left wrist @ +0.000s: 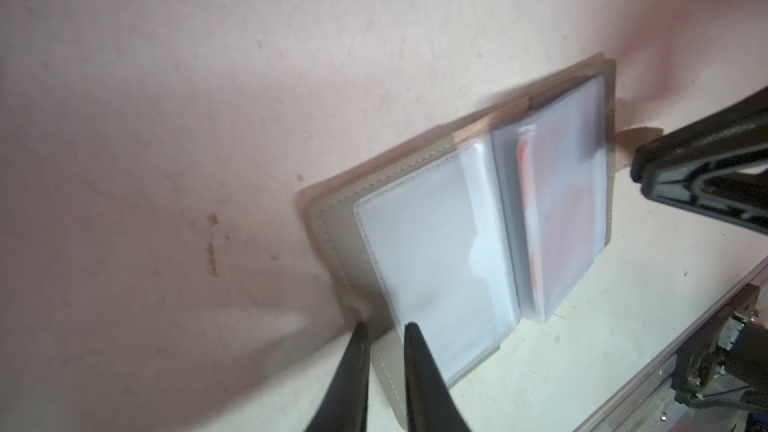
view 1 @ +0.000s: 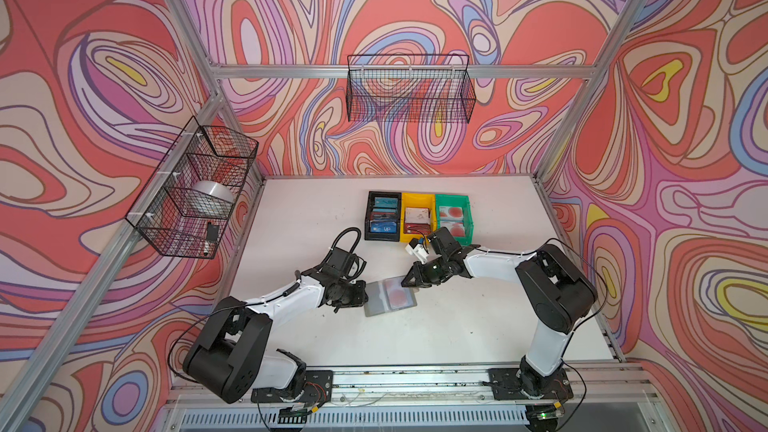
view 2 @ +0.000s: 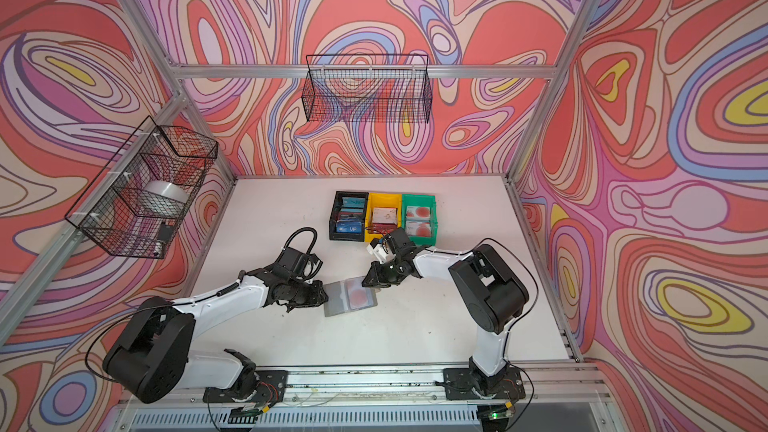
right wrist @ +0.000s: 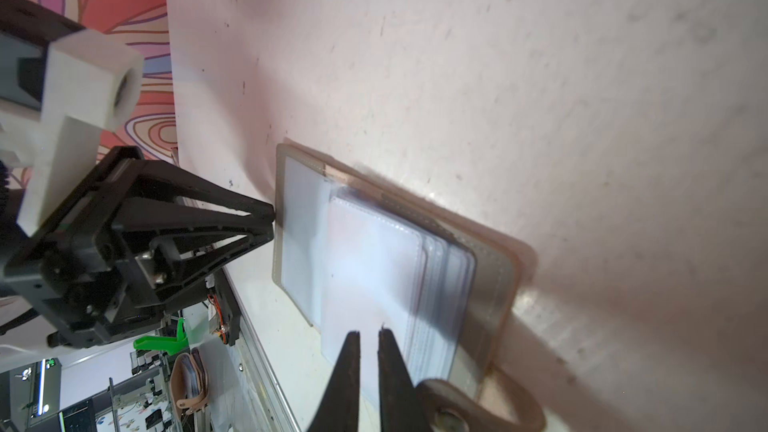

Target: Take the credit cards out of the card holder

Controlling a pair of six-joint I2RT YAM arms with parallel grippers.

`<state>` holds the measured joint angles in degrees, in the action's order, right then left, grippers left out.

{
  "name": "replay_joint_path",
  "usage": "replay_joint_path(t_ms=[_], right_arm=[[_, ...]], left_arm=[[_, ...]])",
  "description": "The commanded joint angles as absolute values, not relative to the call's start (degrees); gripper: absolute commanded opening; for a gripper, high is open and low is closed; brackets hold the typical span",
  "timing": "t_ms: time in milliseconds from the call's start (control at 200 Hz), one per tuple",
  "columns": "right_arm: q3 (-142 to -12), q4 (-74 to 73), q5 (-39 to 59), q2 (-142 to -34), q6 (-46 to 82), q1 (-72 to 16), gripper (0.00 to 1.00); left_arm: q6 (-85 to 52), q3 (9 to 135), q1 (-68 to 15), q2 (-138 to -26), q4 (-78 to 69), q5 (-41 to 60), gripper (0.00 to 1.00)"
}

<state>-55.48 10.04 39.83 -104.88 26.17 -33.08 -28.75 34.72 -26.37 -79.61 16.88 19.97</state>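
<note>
Pinching the open card holder [view 1: 377, 302] mid-table, our left gripper [left wrist: 387, 331] clamps its cover; our right gripper [right wrist: 368, 336] hangs narrow over the sleeves [right wrist: 374, 259], grip unclear to us. We read "VIP" on a blue card [view 2: 348, 227].

A robotics lab cell: aluminium frame [view 1: 291, 71], swirl-printed walls [view 1: 124, 35], robot arms [view 1: 282, 297] at a white table [view 1: 457, 326]

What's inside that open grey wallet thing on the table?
The card holder shows clear plastic pockets. One pale card with a red circle shows through the top pocket on one side; the facing pocket looks empty. Pockets stacked underneath are covered.
</note>
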Motion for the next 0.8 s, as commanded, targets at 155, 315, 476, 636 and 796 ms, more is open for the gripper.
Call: replay_joint_path(t_ms=[155,315,476,636,796], right_arm=[[-59.58,15.25,36.08,-108.92,23.5,-33.29,0.13],[-61.58,17.25,35.3,-110.04,22.96,-33.29,0.13],[-60.79,18.51,33.19,-107.4,22.96,-33.23,0.13],[-58.37,20.42,30.66,-103.18,23.53,-33.22,0.13],[-55.98,21.92,29.12,-99.1,24.0,-33.22,0.13]], left_arm=[[-28.24,37.55,-25.94,-87.4,15.83,19.76,0.2],[-26.69,41.92,-25.84,-92.63,17.31,20.68,0.19],[-27.21,42.46,-25.59,-92.49,15.56,22.79,0.18],[-26.26,42.26,-24.88,-88.94,17.91,22.6,0.18],[-25.12,42.54,-24.92,-84.35,21.22,22.6,0.19]])
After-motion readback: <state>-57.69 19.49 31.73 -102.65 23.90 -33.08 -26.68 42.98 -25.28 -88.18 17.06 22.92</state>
